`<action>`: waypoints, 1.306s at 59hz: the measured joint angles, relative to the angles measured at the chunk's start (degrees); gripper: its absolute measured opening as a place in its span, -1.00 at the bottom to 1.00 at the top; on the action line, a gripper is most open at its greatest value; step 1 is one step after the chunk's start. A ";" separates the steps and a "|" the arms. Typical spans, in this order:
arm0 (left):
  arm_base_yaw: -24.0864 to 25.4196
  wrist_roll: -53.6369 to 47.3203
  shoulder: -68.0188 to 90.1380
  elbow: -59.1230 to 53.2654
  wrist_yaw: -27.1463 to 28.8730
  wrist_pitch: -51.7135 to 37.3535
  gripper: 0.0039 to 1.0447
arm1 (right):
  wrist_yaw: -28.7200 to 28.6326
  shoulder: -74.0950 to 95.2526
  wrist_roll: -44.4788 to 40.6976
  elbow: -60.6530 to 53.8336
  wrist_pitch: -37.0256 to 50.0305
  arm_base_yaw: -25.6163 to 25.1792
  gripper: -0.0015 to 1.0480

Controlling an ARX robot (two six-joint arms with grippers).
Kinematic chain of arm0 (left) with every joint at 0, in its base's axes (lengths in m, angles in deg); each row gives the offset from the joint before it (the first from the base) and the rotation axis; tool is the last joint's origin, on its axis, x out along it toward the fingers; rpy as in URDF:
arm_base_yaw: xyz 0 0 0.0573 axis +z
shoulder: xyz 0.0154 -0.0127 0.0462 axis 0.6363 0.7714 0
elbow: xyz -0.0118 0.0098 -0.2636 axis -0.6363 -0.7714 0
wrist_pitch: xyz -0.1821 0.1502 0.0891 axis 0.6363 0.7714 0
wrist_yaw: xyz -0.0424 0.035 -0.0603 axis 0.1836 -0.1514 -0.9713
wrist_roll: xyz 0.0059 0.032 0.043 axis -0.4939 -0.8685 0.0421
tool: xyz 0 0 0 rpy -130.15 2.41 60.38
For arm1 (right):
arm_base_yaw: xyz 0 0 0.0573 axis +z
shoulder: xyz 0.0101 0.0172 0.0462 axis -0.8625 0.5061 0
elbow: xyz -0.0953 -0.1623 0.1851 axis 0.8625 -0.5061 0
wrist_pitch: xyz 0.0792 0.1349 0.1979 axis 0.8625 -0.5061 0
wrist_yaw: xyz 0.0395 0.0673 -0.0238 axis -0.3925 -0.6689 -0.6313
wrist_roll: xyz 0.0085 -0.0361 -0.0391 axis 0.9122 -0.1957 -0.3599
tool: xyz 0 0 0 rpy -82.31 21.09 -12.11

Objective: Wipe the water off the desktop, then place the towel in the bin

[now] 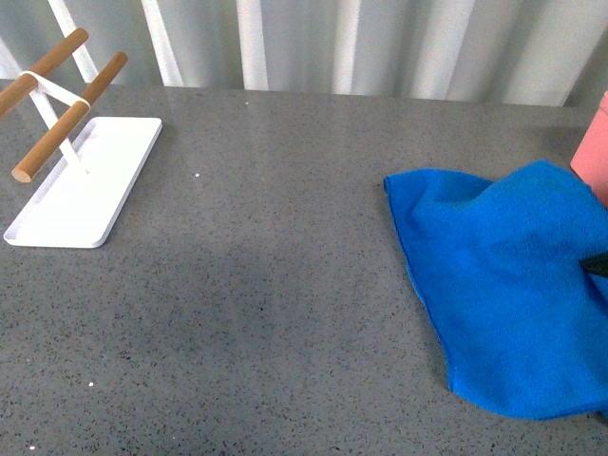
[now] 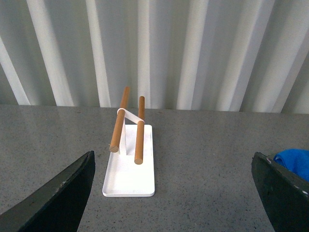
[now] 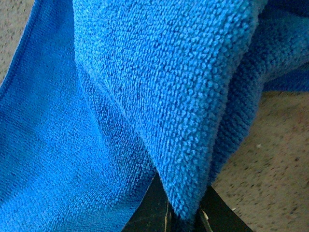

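While no pooled water shows anywhere on the counter (image 1: pixel 285 313), I judge the wiping close to finished. A faintly darker patch near its middle could be damp or mere shade; I cannot tell which. Across the counter's right side sprawls the towel (image 1: pixel 503 285), rumpled, its near edge flat on the stone and its far corner humped up just beside the bin (image 1: pixel 594 142), of which only a pink sliver shows. Well apart, at the far left, sits the white tray (image 1: pixel 81 195) with its wooden rods (image 1: pixel 66 133). My right hand (image 3: pixel 183 212) is pinching a fold of the towel, fingers pressed together with cloth draped over them. My left hand (image 2: pixel 172 159) hangs spread and empty, facing the tray. What is left, as I read it, is to lift the towel clear and drop it into the bin.
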 joint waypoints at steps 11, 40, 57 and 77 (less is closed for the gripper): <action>0.00 0.00 0.00 0.00 0.02 0.00 0.87 | 0.92 0.33 0.50 7.26 -1.97 2.71 -0.94; 0.00 0.00 0.00 0.00 0.00 0.00 0.87 | 0.37 -6.54 2.93 28.30 -11.26 1.97 -0.94; 0.00 0.00 0.00 0.00 0.02 0.00 0.87 | -1.97 -10.27 0.55 40.28 -18.71 -11.04 -0.94; 0.00 0.00 0.00 0.00 0.02 0.00 0.87 | -4.42 -10.58 -3.28 36.06 -20.41 -20.39 -0.94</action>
